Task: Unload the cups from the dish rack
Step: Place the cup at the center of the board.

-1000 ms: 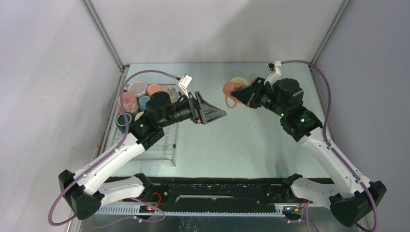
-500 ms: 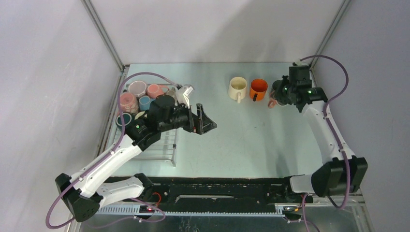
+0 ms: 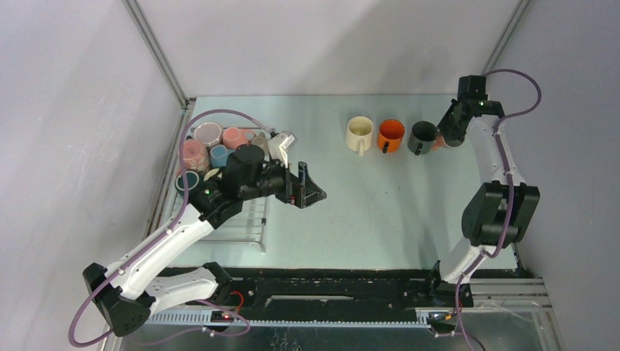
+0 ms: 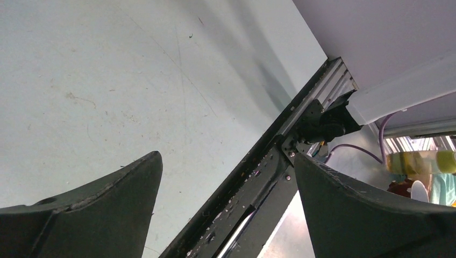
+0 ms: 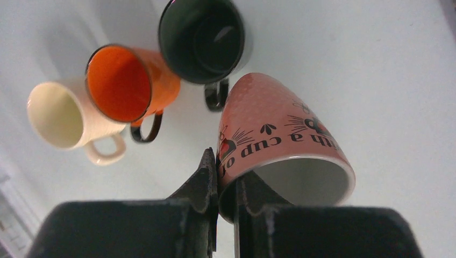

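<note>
— My right fingers point(image 5: 201, 185) pinch the rim of the pink cup point(image 5: 279, 129), one inside, one outside, far right beside the dark green cup point(image 5: 203, 37).
— And your left?
— My left fingers point(image 4: 107, 215) are spread, empty, beside the dish rack point(image 3: 248, 219).

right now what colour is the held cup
The cup is pink with black lettering; right wrist view.

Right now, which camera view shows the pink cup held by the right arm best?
The right wrist view: the pink cup is large in it, lettering visible, wall pinched by the right fingers. The top view shows only a pink sliver beside the dark cup; the left wrist view shows none.
</note>
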`<state>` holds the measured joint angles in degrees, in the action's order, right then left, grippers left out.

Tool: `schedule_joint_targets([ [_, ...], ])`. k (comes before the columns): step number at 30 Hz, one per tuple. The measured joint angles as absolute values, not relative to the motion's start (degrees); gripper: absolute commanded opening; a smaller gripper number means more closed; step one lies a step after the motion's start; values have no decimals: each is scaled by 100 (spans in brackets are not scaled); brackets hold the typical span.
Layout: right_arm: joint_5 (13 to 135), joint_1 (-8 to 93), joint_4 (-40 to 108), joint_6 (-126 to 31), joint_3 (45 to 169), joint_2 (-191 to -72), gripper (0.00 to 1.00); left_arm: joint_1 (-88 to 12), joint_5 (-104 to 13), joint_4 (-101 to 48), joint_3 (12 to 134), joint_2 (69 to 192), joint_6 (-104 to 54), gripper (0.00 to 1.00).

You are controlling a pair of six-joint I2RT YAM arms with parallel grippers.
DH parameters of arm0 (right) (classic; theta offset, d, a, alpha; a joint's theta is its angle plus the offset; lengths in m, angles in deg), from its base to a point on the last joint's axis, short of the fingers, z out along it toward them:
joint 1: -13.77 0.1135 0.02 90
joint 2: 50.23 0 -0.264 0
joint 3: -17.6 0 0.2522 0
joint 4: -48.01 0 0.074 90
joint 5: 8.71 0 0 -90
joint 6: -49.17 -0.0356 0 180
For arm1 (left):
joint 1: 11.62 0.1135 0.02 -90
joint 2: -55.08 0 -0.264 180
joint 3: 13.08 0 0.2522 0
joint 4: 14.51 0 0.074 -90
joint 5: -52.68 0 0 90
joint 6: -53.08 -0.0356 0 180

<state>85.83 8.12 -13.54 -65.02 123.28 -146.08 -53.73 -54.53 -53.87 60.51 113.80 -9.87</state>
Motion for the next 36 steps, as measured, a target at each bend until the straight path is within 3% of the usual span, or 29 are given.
schedule_joint_targets([
  [21,8795,143,-2515,-6301,15545,-17775,0,-5373,-5619,-5549,6051,11345,-1203,100],
  [29,8791,130,-2762,-6303,15749,-18219,0,-5373,-5621,-5549,6051,11347,-1212,100],
  [36,8786,104,-2821,-6301,15749,-18346,21,-5373,-5621,-5551,6051,11347,-1214,100],
])
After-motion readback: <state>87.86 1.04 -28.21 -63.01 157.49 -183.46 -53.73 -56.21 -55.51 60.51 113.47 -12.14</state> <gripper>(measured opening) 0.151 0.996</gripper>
